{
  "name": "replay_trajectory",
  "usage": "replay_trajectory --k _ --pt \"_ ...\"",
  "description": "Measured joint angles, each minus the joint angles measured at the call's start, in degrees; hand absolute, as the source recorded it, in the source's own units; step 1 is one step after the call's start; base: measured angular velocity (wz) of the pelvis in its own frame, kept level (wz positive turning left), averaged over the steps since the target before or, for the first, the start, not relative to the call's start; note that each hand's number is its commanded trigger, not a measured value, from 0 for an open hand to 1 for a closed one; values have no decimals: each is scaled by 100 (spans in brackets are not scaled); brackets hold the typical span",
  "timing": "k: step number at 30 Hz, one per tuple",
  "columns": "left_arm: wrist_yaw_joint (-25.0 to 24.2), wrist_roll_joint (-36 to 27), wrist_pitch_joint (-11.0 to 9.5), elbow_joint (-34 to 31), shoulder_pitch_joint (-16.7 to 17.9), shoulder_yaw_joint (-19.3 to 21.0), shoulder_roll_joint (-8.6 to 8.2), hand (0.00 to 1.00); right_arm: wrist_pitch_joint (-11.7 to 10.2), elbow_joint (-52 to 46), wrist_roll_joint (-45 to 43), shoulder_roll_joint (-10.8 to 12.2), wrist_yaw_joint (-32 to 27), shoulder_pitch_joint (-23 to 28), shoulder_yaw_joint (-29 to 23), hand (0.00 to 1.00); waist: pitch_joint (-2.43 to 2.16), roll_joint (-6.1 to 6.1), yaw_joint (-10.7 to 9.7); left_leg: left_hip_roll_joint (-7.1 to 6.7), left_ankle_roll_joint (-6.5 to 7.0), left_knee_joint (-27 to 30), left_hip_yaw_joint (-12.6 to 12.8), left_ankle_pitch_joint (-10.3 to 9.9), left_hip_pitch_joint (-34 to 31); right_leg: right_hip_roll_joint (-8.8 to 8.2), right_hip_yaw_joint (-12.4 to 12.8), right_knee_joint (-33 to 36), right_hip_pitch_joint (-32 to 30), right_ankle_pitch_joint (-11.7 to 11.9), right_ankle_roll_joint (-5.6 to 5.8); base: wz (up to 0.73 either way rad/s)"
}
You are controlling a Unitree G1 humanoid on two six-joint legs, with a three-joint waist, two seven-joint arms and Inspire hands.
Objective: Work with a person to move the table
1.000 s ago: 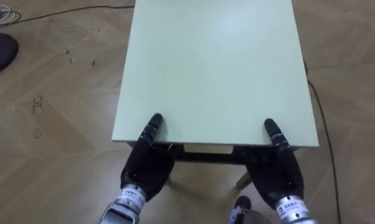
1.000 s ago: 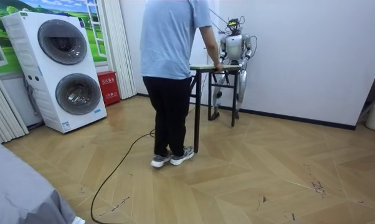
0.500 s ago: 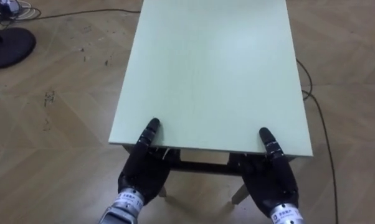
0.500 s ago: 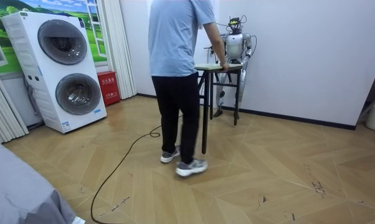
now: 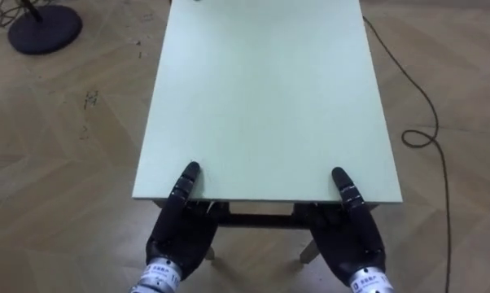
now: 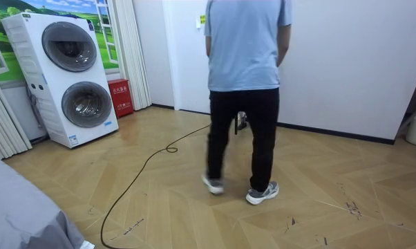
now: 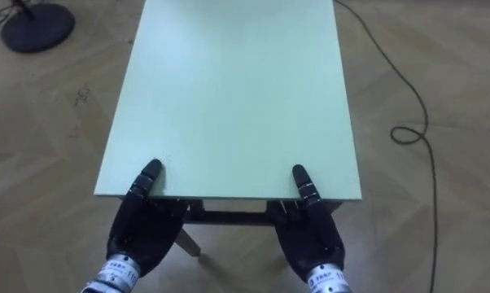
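Note:
A pale green table stretches away from me over the wooden floor. My left hand holds its near edge at the left corner, thumb on top and palm below. At the right corner my right hand has the same hold. Both also show in the right eye view: left hand, right hand, table. In the room view a person in a light blue shirt stands mid-step, back to the camera, covering me and most of the table.
A round black stand base sits on the floor at the far left. A dark cable loops along the table's right side. The room view has a stacked washer and dryer, a red box and a floor cable.
The person has stepped toward the room view's right and now hides me and the table. In the eye view the floor has slid past under the table. Both hands keep their hold.

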Motion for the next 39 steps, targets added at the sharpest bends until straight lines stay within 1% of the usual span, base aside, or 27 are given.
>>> replay_trajectory --k 1,2,4,5,8,10,12,15,18,19,21,22,23,24,25,26,27,28,29,30,31,32,33,34,35,38,39 --pt "0 10 12 0 -32 1 -2 100 1 0 2 3 24 -1 -22 100 -1 0 -31 55 31 -20 246 59 -31 -50 -139 39 47 -89 2 119" --pt "-22 9 26 0 -33 7 -10 100 5 0 2 4 39 0 -36 100 -13 19 -59 190 89 -22 704 109 -40 -90 -293 65 96 -156 8 92" --pt "-73 16 66 -4 -36 43 10 100 27 -6 2 2 44 -1 -40 100 -19 26 -73 264 134 -35 993 162 -50 -158 -506 107 169 -251 9 72" --pt "-97 19 113 -4 -34 86 28 100 61 -9 -6 3 44 -12 -39 100 -19 25 -33 244 131 -49 992 179 -51 -197 -586 161 191 -315 12 53" --pt "-128 18 117 -5 12 92 9 100 77 -9 -11 -8 43 -12 -49 100 -27 42 14 181 142 -134 992 251 -9 -267 -783 164 319 -362 39 41" --pt "-128 15 117 -5 54 90 -16 100 80 -9 -23 -24 37 -12 -48 100 -26 45 38 165 145 -129 995 252 12 -313 -830 195 410 -419 84 36" --pt "-128 7 114 -5 92 90 -31 100 79 -9 -64 -36 37 -14 -43 100 -26 44 50 86 151 -147 991 250 12 -344 -899 246 451 -459 129 36" --pt "-128 -22 99 -5 140 76 -30 100 79 -9 -93 -49 28 -15 -31 100 -19 41 47 -32 228 -221 978 291 36 -480 -888 346 529 -513 218 48" --pt "-129 -23 83 -6 150 61 -45 100 79 -8 -124 -49 9 -31 -49 100 -11 35 108 -183 347 -273 994 300 35 -610 -758 537 537 -557 287 47" --pt "-129 -22 69 -6 168 47 -65 100 79 -5 -163 -44 9 -30 -58 100 2 60 135 -210 404 -206 988 262 9 -644 -751 666 556 -561 290 55" --pt "-128 -17 69 -23 166 43 -65 100 79 -3 -167 -30 7 -25 -80 100 12 74 96 -261 491 -130 881 191 -77 -738 -721 1000 528 -569 289 79" --pt "-127 -28 67 -30 163 30 -57 100 79 -4 -167 -21 7 -14 -87 100 19 71 -11 -392 542 -43 633 141 -145 -856 -554 1430 436 -569 278 118" --pt "-123 -30 66 -30 151 10 -46 100 79 -4 -143 -18 7 10 -93 100 29 57 -168 -566 615 89 297 93 -200 -936 -109 1981 260 -521 200 130" --pt "-106 -27 66 -29 138 -20 -41 100 77 -4 -115 -7 10 45 -111 100 35 47 -226 -639 657 139 116 69 -209 -943 232 2275 125 -469 114 128" --pt "-99 -18 -2 -31 142 -141 6 100 70 -6 -52 -10 33 114 -132 100 45 47 -286 -828 730 221 -261 32 -212 -773 909 2669 -190 -538 -38 88" --pt "-99 -20 -35 -30 145 -185 15 100 73 -5 -29 -25 26 119 -134 100 58 74 -314 -911 737 250 -473 35 -226 -570 1183 2665 -325 -692 -29 89" --pt "-99 -32 -59 -28 146 -215 -4 100 75 -6 -3 -43 18 114 -130 100 101 147 -337 -1065 751 310 -894 67 -262 -168 1554 2508 -556 -918 -45 99" --pt "-98 -59 -60 -27 148 -213 15 100 76 -8 5 -33 18 134 -117 100 103 148 -451 -1276 777 296 -1284 168 -261 149 1931 2175 -715 -1021 -37 149" --pt "-84 -55 -59 -27 124 -220 27 100 68 -16 32 -26 18 154 -112 100 106 107 -576 -1472 734 303 -1531 254 -265 343 2188 1783 -840 -1023 -30 143" --pt "-82 -57 -59 -26 124 -215 58 100 65 -18 39 -23 18 155 -109 100 95 80 -607 -1549 736 320 -1585 265 -281 408 2289 1572 -868 -995 -24 133" --pt "-75 -61 -46 3 125 -228 45 100 55 -24 37 -56 16 169 -110 100 89 80 -660 -1632 726 403 -1589 261 -318 421 2320 1455 -874 -830 -37 101" --pt "-60 -59 -22 3 139 -243 39 100 52 -24 37 -71 16 182 -108 100 72 115 -650 -1423 719 373 -1194 239 -354 310 1966 1361 -802 -840 -95 92" --pt "-60 -53 -24 -1 136 -243 47 100 49 -24 37 -71 12 184 -106 100 67 121 -622 -1289 719 305 -892 237 -352 284 1850 1329 -766 -830 -120 77" --pt "-60 -9 -62 -10 127 -230 48 100 10 -24 37 -34 3 194 -82 100 57 52 -555 -1125 704 169 -489 228 -330 254 1720 1286 -726 -837 -147 52" --pt "-60 -2 -103 -10 130 -226 58 100 2 -31 37 -19 -7 193 -59 100 39 -9 -414 -1093 708 27 -443 267 -268 288 1711 1178 -682 -805 -169 34" --pt "-57 -9 -107 -11 151 -227 62 100 3 -50 53 -42 -62 190 -38 100 26 -28 -86 -1083 716 -275 -588 378 -36 405 1651 755 -366 -694 -172 13" --pt "-57 -9 -107 -11 151 -223 67 100 3 -60 53 -52 -73 189 -26 100 24 -32 -39 -1085 706 -334 -621 398 12 411 1611 673 -296 -671 -180 25"
